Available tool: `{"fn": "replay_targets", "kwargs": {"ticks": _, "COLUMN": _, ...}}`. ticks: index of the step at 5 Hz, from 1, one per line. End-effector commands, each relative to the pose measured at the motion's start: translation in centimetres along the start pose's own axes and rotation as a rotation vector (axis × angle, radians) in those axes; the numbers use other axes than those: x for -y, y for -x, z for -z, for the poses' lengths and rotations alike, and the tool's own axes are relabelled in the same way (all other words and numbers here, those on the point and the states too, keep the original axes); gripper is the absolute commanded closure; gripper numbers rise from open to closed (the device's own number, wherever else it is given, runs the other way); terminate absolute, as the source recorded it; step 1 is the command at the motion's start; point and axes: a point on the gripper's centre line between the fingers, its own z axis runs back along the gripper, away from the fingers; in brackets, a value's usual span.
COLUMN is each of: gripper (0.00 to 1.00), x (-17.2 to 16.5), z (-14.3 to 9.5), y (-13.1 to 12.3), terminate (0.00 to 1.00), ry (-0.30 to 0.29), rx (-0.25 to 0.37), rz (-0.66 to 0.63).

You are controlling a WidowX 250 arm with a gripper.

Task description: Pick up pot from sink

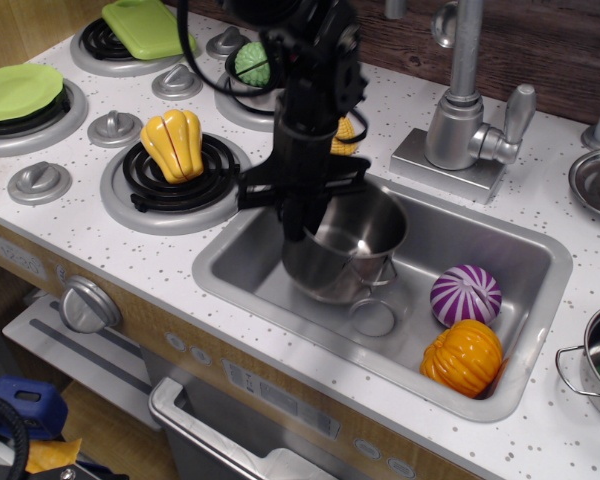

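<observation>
Orange pumpkin toy [463, 357] and purple striped ball [465, 295] lie in the sink [500, 245] well right of the gripper [302, 212], whose fingers are clamped on the near-left rim of the pot [347, 245], tilted over the basin's left half, faucet [462, 120] behind.

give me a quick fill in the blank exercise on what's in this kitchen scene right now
1. The tool grips the rim of the ____, which hangs tilted.
2. The purple striped ball and the orange pumpkin lie inside the ____.
3. The yellow pepper sits on a black coil ____.
4. The faucet stands ____ the basin.

Missing words: pot; sink; burner; behind
</observation>
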Motion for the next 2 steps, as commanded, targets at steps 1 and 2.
{"fn": "replay_targets", "kwargs": {"ticks": 1, "gripper": 1.00, "x": 1.5, "z": -6.6, "y": -0.7, "terminate": 0.00, "ry": 0.023, "rx": 0.152, "rz": 0.000}}
{"fn": "replay_targets", "kwargs": {"ticks": 2, "gripper": 1.00, "x": 2.0, "z": -8.5, "y": -0.5, "terminate": 1.00, "ry": -0.003, "rx": 0.177, "rz": 0.009}}
